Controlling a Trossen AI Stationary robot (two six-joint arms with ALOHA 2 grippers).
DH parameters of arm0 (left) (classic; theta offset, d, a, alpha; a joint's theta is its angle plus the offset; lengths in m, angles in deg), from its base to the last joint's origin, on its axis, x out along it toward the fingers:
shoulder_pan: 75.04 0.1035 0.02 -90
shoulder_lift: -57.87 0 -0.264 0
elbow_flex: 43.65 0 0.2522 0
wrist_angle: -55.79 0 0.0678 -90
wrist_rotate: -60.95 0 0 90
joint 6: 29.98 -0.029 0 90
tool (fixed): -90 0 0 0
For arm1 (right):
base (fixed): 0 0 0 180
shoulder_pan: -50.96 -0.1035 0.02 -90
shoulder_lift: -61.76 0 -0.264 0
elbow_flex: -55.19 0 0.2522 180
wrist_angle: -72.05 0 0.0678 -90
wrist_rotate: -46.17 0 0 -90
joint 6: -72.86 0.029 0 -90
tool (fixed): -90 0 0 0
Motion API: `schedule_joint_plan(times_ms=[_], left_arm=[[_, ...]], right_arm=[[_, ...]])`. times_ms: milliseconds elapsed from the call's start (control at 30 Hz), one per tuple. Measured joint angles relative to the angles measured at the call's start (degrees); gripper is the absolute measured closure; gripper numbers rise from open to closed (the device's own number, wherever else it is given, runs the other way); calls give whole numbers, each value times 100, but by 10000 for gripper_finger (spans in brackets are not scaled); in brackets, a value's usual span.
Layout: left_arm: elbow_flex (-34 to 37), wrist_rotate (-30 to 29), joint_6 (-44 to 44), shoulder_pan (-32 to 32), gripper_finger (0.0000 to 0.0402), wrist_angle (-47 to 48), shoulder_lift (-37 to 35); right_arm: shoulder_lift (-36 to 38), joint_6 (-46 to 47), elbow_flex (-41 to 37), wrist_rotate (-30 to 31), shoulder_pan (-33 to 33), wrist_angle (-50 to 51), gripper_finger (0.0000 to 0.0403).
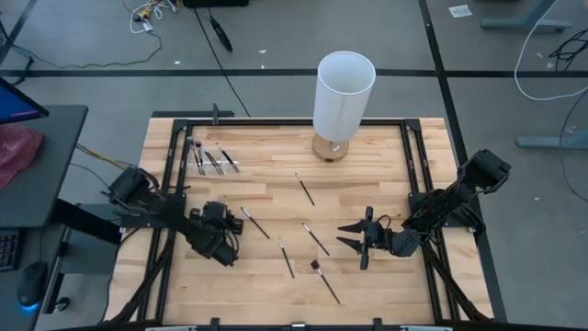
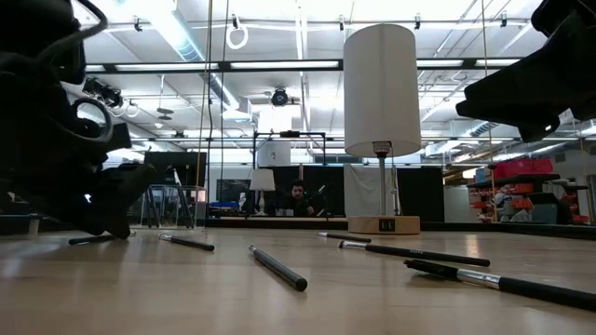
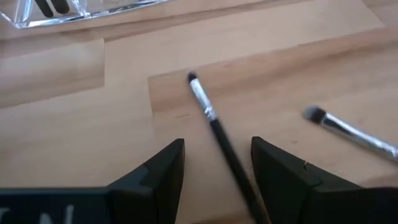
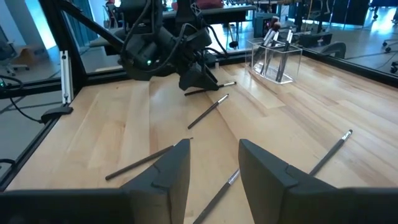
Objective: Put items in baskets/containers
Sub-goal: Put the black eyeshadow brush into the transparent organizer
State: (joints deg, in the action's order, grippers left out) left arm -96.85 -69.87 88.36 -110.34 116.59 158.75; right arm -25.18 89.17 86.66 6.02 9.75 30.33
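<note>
The white cylinder lamp (image 1: 344,92) stands at the far edge of the wooden table (image 1: 386,184). Toward the left arm's side of the lamp sits the clear plastic container (image 1: 209,158), already holding several brushes. Nearer the front, loose makeup brushes (image 1: 306,190) lie scattered. The left gripper (image 3: 217,165) hangs low with one brush (image 3: 214,124) between its parted fingers, seemingly lined up to pinch it, nothing gripped yet. The right gripper (image 4: 214,165) hovers in front of the lamp, open and empty.
</note>
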Motion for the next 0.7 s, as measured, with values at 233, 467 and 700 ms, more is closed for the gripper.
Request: schedule_joint_plan(times_ms=[233,467,700], left_arm=[[28,24,254,-311,214,-19,0],[372,-339,387,-569,214,-456,-17],[549,-529,332,-471,214,-582,-22]], right_arm=[[0,123,0,1,0,0,266],[0,121,0,0,0,0,266],[0,77,0,2,0,4,266]])
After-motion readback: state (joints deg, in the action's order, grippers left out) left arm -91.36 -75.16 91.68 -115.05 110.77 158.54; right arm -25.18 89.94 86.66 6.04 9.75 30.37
